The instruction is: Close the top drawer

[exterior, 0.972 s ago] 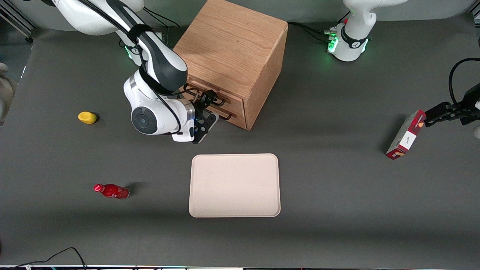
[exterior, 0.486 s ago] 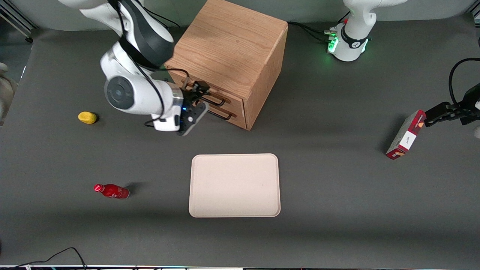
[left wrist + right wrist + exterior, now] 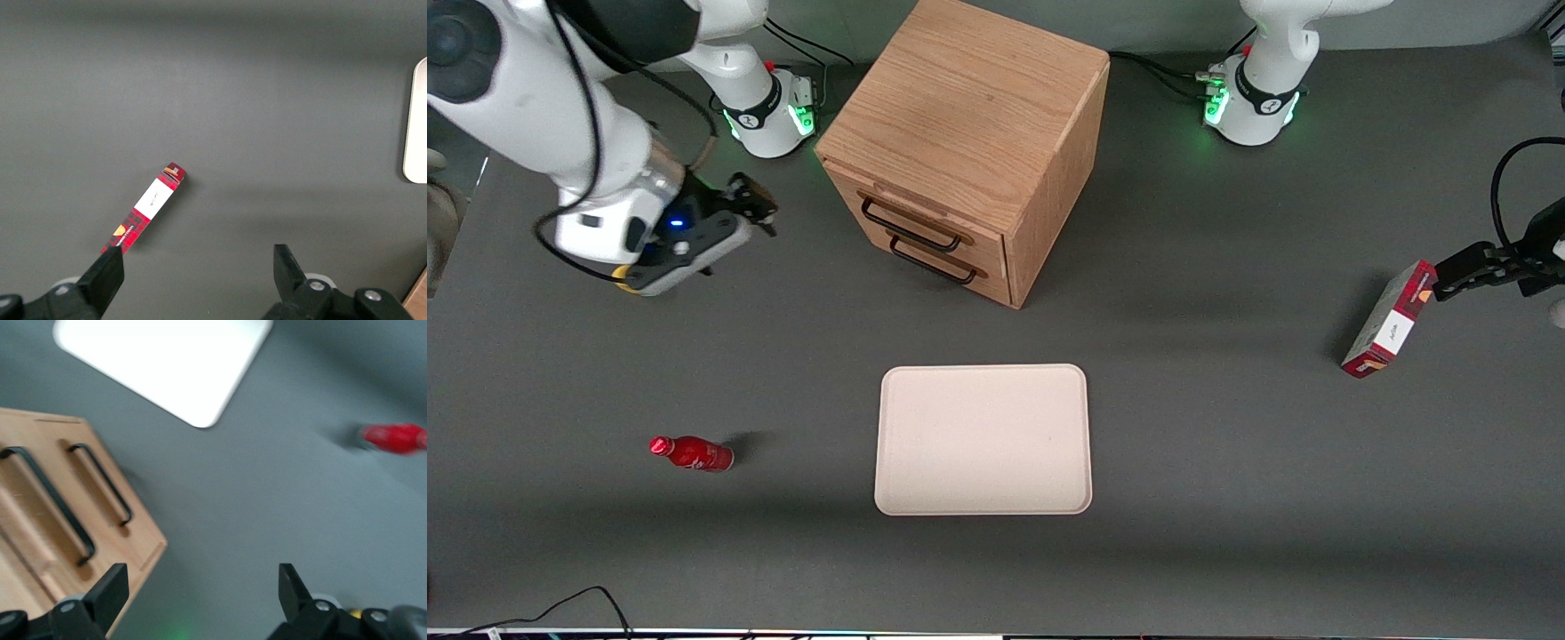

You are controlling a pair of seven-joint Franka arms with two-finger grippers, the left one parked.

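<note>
1. I am seeing a pale tray (image 3: pixel 983 439) lying on the worktop (image 3: pixel 1227 498), nearest the front camera.
2. My claw (image 3: pixel 754 204) is hanging open and holding nothing, toward my end of the worktop.
3. The top drawer (image 3: pixel 914 219) is sitting flush in the cabinet (image 3: pixel 969 116), sideways from my claw, apart.
4. Its handle (image 3: pixel 907 229) is running level. I think it looks closed.

A cream tray (image 3: pixel 983 439) lies mid-tabletop; a red bottle (image 3: pixel 692 452) rests toward the working arm's end, a red box (image 3: pixel 1389 321) toward the parked arm's.
</note>
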